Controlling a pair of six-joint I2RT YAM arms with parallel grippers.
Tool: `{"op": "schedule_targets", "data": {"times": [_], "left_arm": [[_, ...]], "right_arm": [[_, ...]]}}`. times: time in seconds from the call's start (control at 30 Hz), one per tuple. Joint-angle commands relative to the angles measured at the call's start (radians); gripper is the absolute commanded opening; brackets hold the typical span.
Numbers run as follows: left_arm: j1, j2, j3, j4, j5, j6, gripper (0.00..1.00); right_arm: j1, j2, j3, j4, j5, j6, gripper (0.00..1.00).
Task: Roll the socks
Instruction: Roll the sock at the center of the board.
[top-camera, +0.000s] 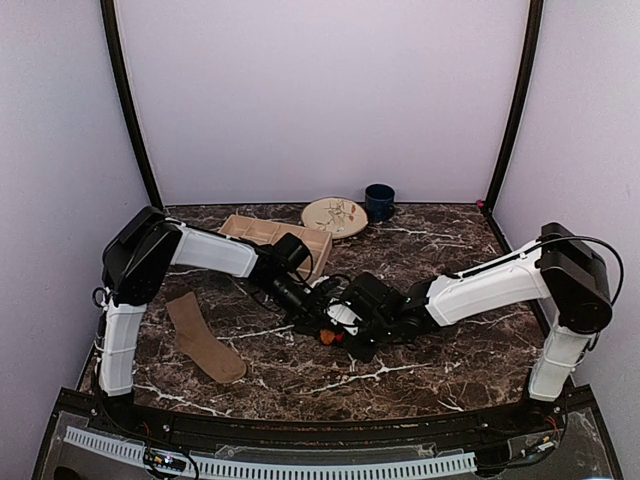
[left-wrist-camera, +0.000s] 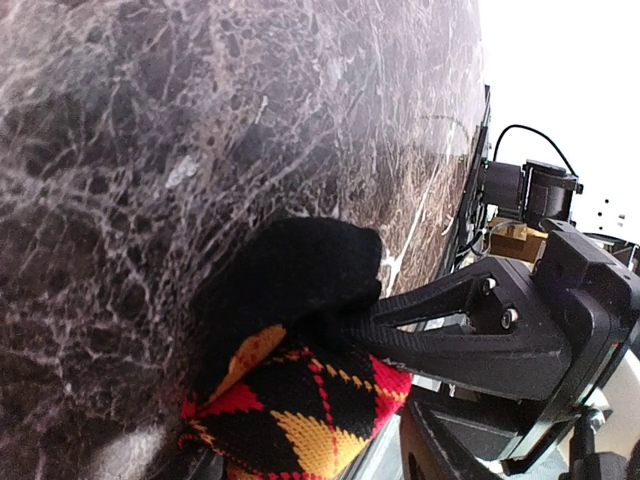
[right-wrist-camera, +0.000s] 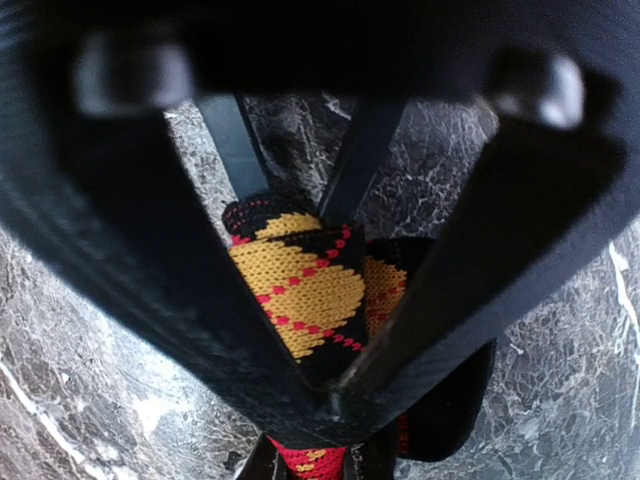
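Farthest left on the dark, white-veined marble counter lies the tan sock. It is flat, matte and softly ribbed, bent at the heel, its toe toward the near edge, well apart from both arms. Behind it the left arm's white shell reaches toward the middle, passing in front of a pale, shallow tray split into compartments.

The left pincer ends the arm as a black, angular block just beside the second sock. Its jaws are partly apart.

The argyle sock sits at the counter's centre, bunched into a thick, rounded bundle. It is a coarse knit with yellow-orange and red diamonds crossed by dotted red lines, and a plain black fuzzy fold bulges out above the pattern. From overhead only a small orange-red scrap shows between the two black heads.

The right pincer is clamped on this bundle – its blurred black fingers narrow to a V with the patterned knit squeezed between them. In the left wrist view one finger, a hard plastic open triangle with screw heads, presses its tip into the black fold.

Behind, near the back wall, a round cream plate with faint decoration sits beside a dark blue cup.
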Motion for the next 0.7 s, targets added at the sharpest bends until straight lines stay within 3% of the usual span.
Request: {"op": "schedule_targets", "data": {"times": [0.0,0.67], "left_arm": [[0.036,0.04,-0.068,-0.039,-0.289,-0.033,0.58],[0.057,-0.075,-0.188,0.026,-0.319,-0.059,0.59]], "right_arm": [[-0.02,-0.013,-0.034,-0.047,-0.071,0.049,0.09],[-0.064,-0.033,-0.042,-0.08,-0.163,0.111,0.08]]}}
